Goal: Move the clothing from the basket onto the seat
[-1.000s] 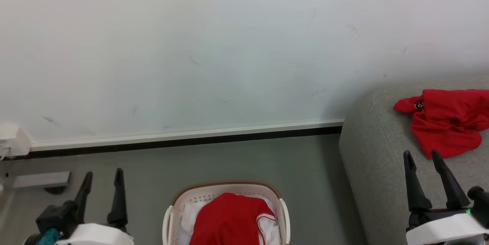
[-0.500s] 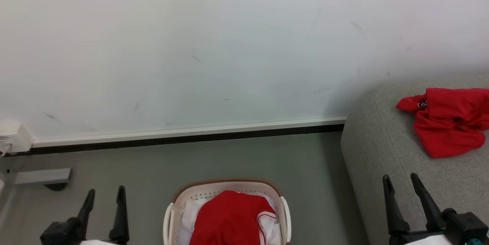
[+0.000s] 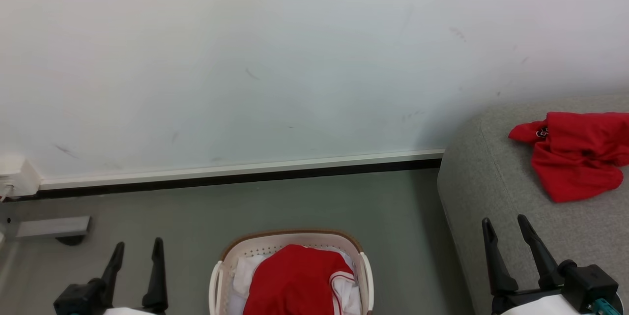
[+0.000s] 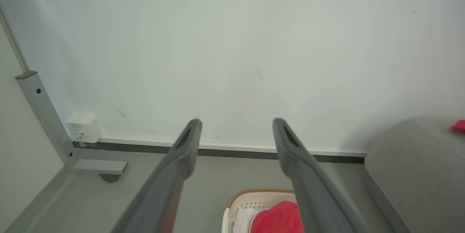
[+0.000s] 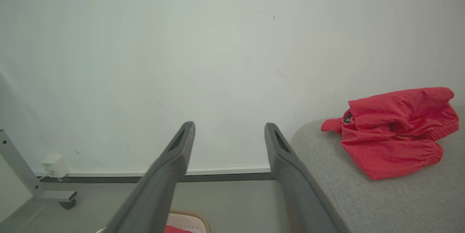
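Head view: the left gripper [image 3: 139, 242] at 7 o'clock and the right gripper [image 3: 504, 218] at 4 o'clock are both empty, fingers [image 3: 156, 275] spread apart. The basket [image 3: 290, 233] at 6 o'clock holds a red garment [image 3: 295, 280]; a second red garment [image 3: 575, 157] lies on the seat [image 3: 491, 182] at 3 o'clock.

Left wrist view: fingers parted, nothing between them — basket at 6 o'clock.

Right wrist view: fingers parted and empty — second red garment on the seat at 3 o'clock.
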`<state>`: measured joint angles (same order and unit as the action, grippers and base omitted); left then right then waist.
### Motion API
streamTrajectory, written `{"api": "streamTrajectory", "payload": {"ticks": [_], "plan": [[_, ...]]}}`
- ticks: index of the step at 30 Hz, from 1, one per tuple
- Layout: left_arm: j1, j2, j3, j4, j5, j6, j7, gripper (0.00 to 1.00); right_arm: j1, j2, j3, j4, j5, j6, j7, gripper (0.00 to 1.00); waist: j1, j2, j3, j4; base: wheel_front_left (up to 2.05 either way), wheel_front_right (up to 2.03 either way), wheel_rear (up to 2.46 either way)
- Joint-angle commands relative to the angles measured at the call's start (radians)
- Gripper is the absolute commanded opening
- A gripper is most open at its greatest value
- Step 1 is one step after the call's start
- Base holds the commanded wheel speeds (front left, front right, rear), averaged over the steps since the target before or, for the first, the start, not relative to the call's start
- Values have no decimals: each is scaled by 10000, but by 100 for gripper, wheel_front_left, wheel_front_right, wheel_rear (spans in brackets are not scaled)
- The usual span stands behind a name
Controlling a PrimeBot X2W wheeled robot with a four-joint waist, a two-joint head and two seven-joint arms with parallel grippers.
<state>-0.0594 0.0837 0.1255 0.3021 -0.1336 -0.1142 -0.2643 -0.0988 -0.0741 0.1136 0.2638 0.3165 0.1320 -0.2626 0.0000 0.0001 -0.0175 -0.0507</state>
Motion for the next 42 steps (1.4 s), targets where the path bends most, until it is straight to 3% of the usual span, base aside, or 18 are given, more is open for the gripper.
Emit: {"api": "streamTrajectory", "payload": {"ticks": [1,13,20,30,34,42], "plan": [[-70,9,82,18,102,-36,-1,100,-48,-36,1,52,43,-25,-31,100,0,-1,4,-9,0,0,0],[-279,-69,66,28,185,-153,-1,100,-327,-12,152,30,19,-25,-31,100,0,-1,365,-270,0,0,0],[-938,223,-288,-106,-87,-164,-1,100,-907,92,254,-269,-172,-25,-30,100,0,-1,1350,-535,0,0,0],[-2010,1081,-927,-32,-843,-151,-1,100,-1763,232,204,-910,-515,-25,-18,100,0,-1,3126,-1060,0,0,0],[-2513,1495,-1222,129,-1207,-152,-1,100,-2160,240,299,-1294,-87,-26,-16,100,0,-1,3908,-1317,0,0,0],[-3833,2397,-2638,1463,-1964,-152,-1,100,-2880,237,407,-2058,261,-26,-15,100,0,-1,5378,-1718,0,0,0]]}}
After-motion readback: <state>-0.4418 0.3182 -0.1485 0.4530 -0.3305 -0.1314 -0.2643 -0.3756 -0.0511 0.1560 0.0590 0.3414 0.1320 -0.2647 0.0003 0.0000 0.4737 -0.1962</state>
